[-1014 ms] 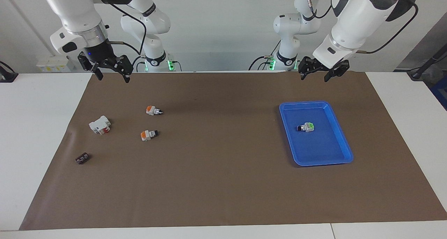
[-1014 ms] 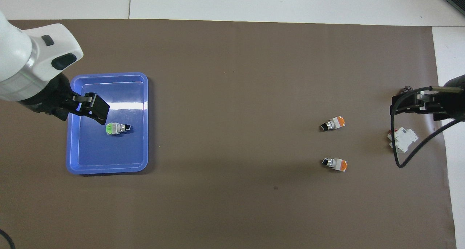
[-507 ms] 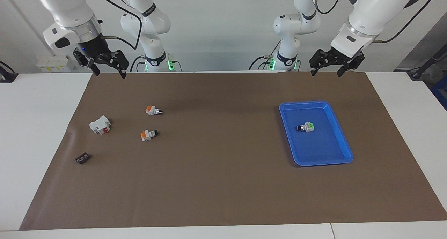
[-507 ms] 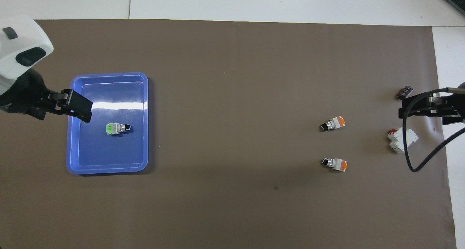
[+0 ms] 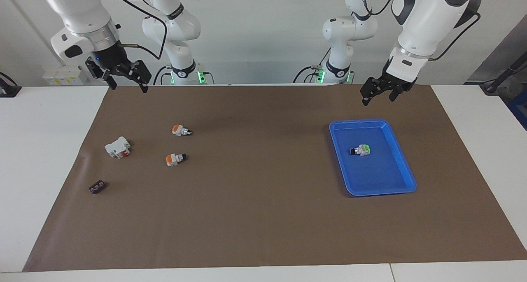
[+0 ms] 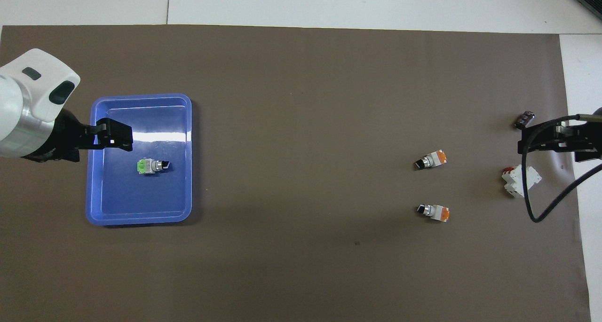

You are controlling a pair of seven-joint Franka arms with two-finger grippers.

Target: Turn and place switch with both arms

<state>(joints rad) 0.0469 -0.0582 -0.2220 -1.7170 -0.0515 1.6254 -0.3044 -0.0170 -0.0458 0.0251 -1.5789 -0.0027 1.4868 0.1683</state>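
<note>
A switch with its green cap showing lies on its side in the blue tray, also in the overhead view. Two more switches with orange caps lie on the brown mat toward the right arm's end, one nearer to the robots than the other; overhead they show too. My left gripper is open and empty, up in the air over the tray's rim. My right gripper is open and empty, raised over the white block's area.
A white block with a red mark and a small black cylinder lie on the mat at the right arm's end. The tray sits at the left arm's end. White table borders the mat.
My left gripper rose and swung outward, then came back down and turned toward the tray. My right gripper lifted a little and then held still. No object moved.
</note>
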